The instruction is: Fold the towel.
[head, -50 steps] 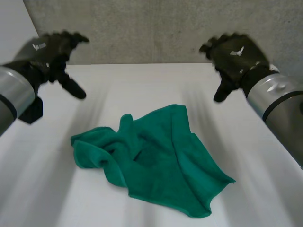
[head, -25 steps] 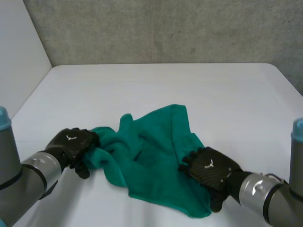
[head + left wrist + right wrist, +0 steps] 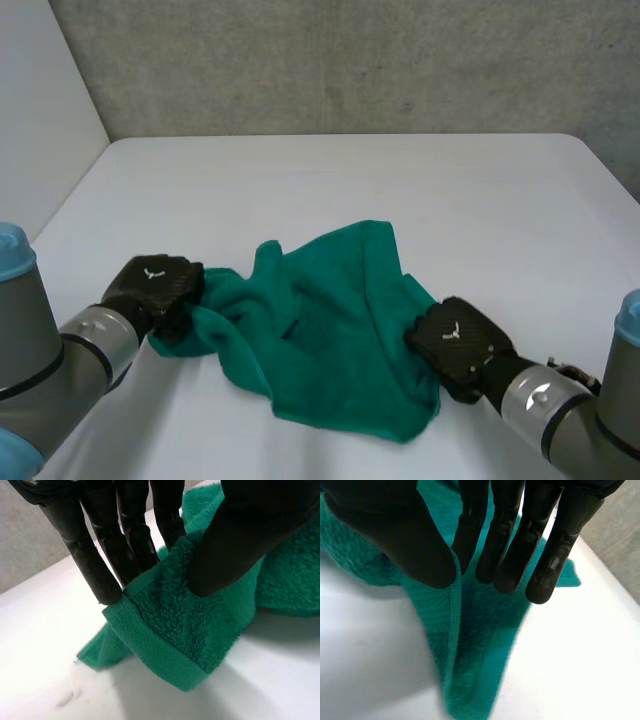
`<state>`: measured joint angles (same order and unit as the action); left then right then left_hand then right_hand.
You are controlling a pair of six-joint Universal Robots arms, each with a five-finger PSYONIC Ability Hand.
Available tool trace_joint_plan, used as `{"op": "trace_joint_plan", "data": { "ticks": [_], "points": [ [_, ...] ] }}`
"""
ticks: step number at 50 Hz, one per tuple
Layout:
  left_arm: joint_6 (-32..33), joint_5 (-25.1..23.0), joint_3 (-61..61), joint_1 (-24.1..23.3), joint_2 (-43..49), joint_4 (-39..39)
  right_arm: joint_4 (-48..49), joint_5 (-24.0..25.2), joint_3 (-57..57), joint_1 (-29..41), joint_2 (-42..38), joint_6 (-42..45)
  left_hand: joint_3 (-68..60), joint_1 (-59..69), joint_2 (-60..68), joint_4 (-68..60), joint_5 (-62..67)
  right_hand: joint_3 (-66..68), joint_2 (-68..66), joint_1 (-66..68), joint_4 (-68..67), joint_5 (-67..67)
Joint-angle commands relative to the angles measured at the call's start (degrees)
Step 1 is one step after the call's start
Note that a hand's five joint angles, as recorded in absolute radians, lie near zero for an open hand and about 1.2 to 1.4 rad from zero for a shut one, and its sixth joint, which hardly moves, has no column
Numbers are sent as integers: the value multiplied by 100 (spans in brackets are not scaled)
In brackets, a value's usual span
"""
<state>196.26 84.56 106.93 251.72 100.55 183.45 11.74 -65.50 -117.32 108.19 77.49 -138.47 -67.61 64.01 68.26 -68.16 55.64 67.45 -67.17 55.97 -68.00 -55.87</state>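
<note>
Fingers (image 3: pixel 107 555) of the left hand (image 3: pixel 150 285) pinch a corner of the towel (image 3: pixel 330 330); the right hand (image 3: pixel 455 340) pinches the opposite edge. Towel lies crumpled on the surface (image 3: pixel 350 190) between both hands, its long axis running hand to hand.

The towel (image 3: pixel 330 320) was thick terry cloth, its pile fuzzy and matt, with a flatter woven hem (image 3: pixel 150 647) along the edge. The table (image 3: pixel 350 180) looked smooth and white with a soft sheen. The left hand (image 3: pixel 155 288) and right hand (image 3: pixel 458 342) had weave-patterned black shells on their backs, and their fingers (image 3: pixel 95 565) were smooth, slightly glossy and plastic-looking. The arms (image 3: pixel 70 355) were dull grey metal, and the caps (image 3: pixel 12 250) were shiny. The wall (image 3: pixel 350 60) was rough and grainy, like concrete.
</note>
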Motion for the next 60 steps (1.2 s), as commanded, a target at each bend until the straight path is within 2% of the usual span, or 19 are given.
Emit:
{"op": "trace_joint_plan", "data": {
  "ticks": [1,4,5,9,15,17,19,24,32,40,45,52,60],
  "points": [
    [53,16,-489,96,0,-29,-14,-350,1018,44,-243,-453,-1239,1599,1174,-1184,1436,1255,-1283,2403,-1200,-1413],
    [62,-10,-1139,245,61,-2,-14,-622,1572,53,-269,-761,-1239,1599,1174,-1184,1436,1255,-1283,2403,-1200,-1413],
    [71,7,-1661,315,166,-20,-75,-944,2433,62,-417,-1092,-1239,1599,1174,-1184,1436,1255,-1283,2403,-1200,-1413],
    [36,-1,-2280,333,491,-195,-626,-1000,3038,184,-576,-1261,-1239,1599,1174,-1184,1436,1255,-1283,2403,-1200,-1413],
    [44,-10,-1808,342,589,-670,-1385,-763,2777,369,-981,-1244,-1239,1599,1174,-1184,1436,1255,-1283,2403,-1200,-1413],
    [44,-28,-1571,342,597,-627,-1342,-649,2636,352,-1113,-1288,-1239,1599,1174,-1184,1436,-966,938,181,1022,809],
    [44,-36,-1474,333,606,-565,-1289,-596,2574,360,-1166,-1306,-1239,1599,1174,-1184,1436,-2299,2271,-1152,2355,2142],
    [44,-10,-1342,351,615,-468,-1157,-631,2618,343,-1507,-1411,-1239,1599,1174,-1184,1436,-3716,3687,-2568,3771,3558],
    [44,8,-1192,351,536,-468,-1043,-684,2723,308,-1596,-1727,-1239,1599,1174,-1184,1436,-3768,3740,-2621,3824,3611],
    [53,16,-1052,412,483,-503,-559,-1140,2803,308,-1605,-2193,-1239,1599,1174,-1184,1436,-3668,3639,-2520,3723,3510],
    [44,-1,-955,412,431,-503,-497,-1237,2908,308,-1561,-2237,-1239,1599,1174,-1184,1436,-3550,3522,-2402,3605,3392],
    [53,-10,-946,404,387,-477,-700,-1246,3242,343,-1720,-2237,-1239,1599,1174,-1184,1436,-3567,3538,-2419,3622,3409],
    [53,-1,-911,404,387,-495,-1481,-1237,4129,325,-2598,-2229,-1239,1599,1174,-1184,1436,-3567,3538,-2419,3622,3409]
  ]
}}
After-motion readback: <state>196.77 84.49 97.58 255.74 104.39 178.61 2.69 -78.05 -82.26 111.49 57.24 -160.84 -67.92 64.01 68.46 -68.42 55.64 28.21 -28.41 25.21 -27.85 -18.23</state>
